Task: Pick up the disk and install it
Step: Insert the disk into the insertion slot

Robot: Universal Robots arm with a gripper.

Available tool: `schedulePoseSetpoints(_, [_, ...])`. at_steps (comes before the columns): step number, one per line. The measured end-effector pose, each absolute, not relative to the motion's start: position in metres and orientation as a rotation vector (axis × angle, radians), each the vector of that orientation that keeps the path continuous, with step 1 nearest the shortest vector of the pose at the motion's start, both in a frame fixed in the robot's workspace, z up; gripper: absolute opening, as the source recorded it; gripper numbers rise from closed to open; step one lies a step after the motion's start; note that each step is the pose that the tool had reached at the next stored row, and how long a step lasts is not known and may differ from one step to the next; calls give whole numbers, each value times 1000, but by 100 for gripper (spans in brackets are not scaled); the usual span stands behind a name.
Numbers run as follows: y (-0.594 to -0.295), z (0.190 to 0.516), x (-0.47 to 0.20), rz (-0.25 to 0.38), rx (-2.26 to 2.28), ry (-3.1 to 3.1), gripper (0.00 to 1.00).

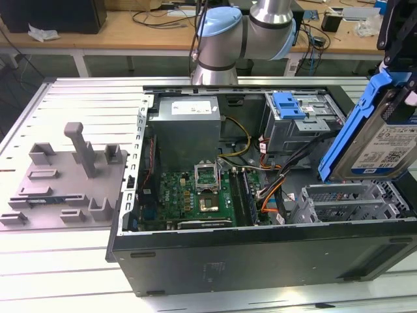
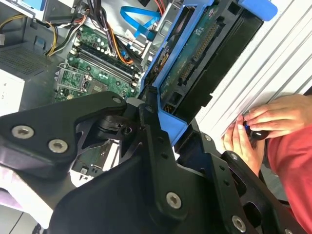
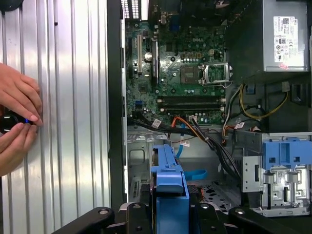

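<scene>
The open computer case point(image 1: 260, 254) lies on the ribbed table point(image 1: 78, 274); on the same table, to the exterior view's left of the case, sits a fixture tray point(image 1: 65, 186); behind the case stands the arm's base point(image 1: 221, 39). Inside the case, the power supply point(image 1: 189, 120) fills the far corner at the exterior view's left, the motherboard point(image 1: 195, 195) lies in front of it, and the drive cage point(image 1: 296, 117) sits far right. The disk point(image 1: 384, 140) hangs in the gripper point(image 2: 170, 124) above the case's end at the exterior view's right; a person's hands point(image 2: 261, 124) are over the table, just outside the case wall.
</scene>
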State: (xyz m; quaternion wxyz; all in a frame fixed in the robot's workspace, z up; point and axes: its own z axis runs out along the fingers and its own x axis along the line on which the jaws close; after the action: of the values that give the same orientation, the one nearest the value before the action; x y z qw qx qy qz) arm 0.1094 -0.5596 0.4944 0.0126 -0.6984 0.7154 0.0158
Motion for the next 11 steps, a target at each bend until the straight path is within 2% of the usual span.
schedulePoseSetpoints(11, [-561,483,109,59,-2173,2225,37])
